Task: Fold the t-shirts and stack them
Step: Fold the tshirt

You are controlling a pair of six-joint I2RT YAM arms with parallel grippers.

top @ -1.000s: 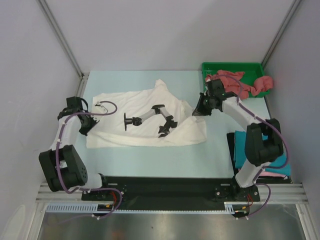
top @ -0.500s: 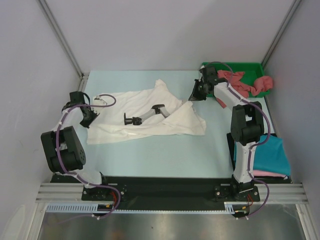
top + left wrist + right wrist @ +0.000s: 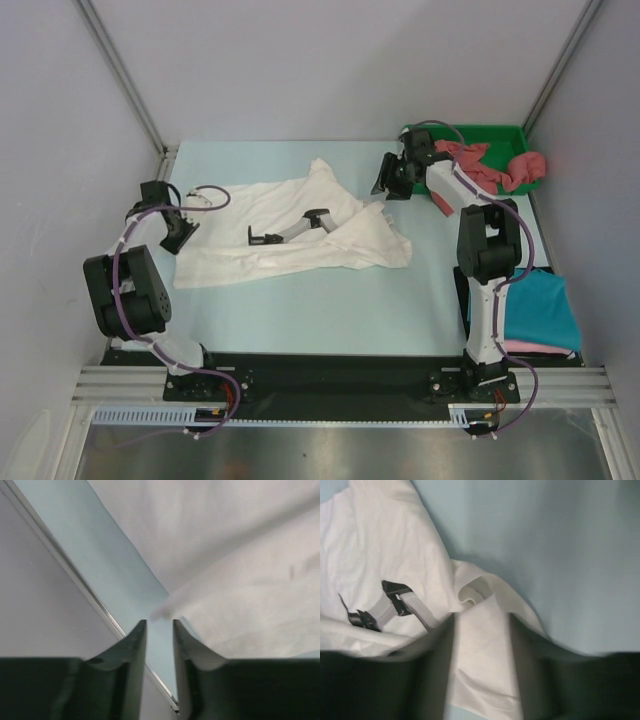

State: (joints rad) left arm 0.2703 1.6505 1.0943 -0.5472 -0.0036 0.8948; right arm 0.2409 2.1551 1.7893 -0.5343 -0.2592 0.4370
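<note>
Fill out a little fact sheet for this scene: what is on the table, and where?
Centre: white cotton t-shirt with a dark print, spread out, right side partly folded over
Far right corner: green plastic rectangular tray holding crumpled dusty red t-shirts
Near right: folded teal t-shirt
Left end effector: open, at the white shirt's left edge
Right end effector: open, just above its far right corner

White t-shirt [image 3: 295,257] — one, teal t-shirt [image 3: 545,312] — one
</note>
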